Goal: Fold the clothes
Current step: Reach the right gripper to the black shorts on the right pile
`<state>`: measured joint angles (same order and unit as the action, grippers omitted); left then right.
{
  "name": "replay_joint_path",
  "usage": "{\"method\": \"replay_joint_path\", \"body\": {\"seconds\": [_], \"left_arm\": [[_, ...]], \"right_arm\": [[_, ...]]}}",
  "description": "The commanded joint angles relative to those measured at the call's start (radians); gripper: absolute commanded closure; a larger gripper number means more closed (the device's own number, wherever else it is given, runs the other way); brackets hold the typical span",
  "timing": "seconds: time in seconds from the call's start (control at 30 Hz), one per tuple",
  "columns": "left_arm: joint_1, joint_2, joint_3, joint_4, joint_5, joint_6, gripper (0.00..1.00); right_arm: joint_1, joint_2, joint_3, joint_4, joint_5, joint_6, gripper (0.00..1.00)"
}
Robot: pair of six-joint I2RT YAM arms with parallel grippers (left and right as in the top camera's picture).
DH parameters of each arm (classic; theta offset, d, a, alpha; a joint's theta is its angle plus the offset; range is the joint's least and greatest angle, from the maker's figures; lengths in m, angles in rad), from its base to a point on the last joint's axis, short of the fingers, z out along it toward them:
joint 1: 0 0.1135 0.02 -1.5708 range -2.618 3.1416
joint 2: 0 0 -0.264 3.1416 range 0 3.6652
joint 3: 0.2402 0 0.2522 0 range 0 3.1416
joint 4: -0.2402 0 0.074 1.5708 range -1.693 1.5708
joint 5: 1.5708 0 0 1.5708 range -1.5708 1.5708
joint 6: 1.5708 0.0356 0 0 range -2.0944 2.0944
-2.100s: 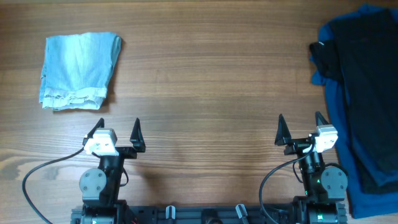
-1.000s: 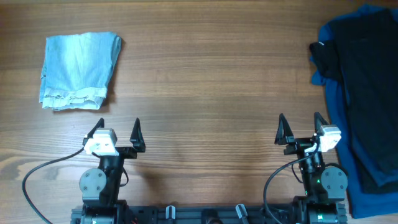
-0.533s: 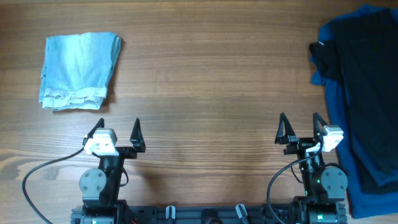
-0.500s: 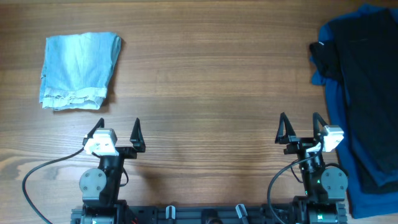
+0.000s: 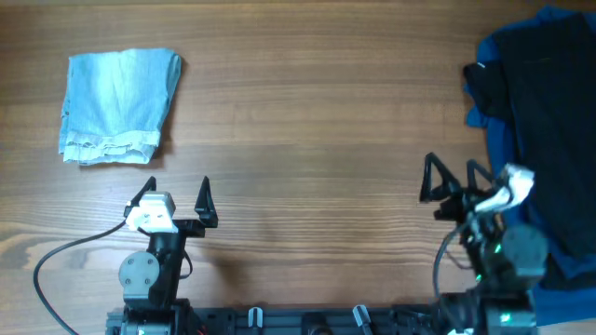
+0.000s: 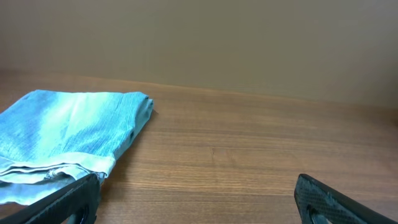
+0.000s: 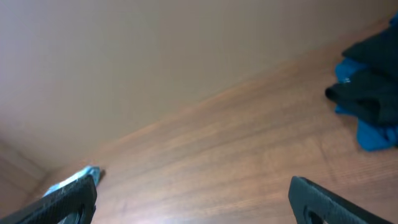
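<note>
Clothes (image 5: pixel 549 112) lie clear of both arms: nearest, the left gripper (image 5: pixel 177 183) and right gripper (image 5: pixel 451 164) hang wide open and empty over the table (image 5: pixel 317 112), the black-and-blue heap (image 5: pixel 503 158) along the right edge, folded pale-blue denim (image 5: pixel 116 102) far left.

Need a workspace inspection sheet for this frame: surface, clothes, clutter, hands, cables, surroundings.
Surface: brown wooden table, no spills seen.
Job's things: folded pale-blue denim garment at far left; unfolded black fabric garment heaped on blue fabric garment at right edge.
Clutter: nothing seen.
Hands: left hand open, empty; right hand open, empty, beside the heap.
Cables: black cable loops by the left base; thin cable by the right arm.
Surroundings: plain beige wall.
</note>
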<state>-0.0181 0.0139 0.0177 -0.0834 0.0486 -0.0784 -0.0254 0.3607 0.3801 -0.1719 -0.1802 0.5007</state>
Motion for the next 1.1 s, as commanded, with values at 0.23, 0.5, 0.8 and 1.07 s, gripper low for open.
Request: {"method": "replay_joint_path", "body": {"seconds": [0.23, 0.5, 0.8, 1.07], "left_arm": [[-0.004, -0.007, -0.007, 0.0, -0.017, 0.023, 0.0], [-0.004, -0.007, -0.007, 0.0, -0.017, 0.023, 0.0], [-0.004, -0.007, -0.007, 0.0, -0.017, 0.023, 0.0], [-0.004, -0.007, -0.007, 0.0, -0.017, 0.023, 0.0]], "right_arm": [[-0.006, 0.797, 0.724, -0.43, -0.046, -0.3, 0.0], [-0.034, 1.071, 0.826, -0.351, 0.132, -0.418, 0.44], [-0.158, 1.208, 0.859, -0.112, 0.293, -0.503, 0.32], [-0.222, 1.403, 1.13, -0.159, 0.299, -0.614, 0.28]]}}
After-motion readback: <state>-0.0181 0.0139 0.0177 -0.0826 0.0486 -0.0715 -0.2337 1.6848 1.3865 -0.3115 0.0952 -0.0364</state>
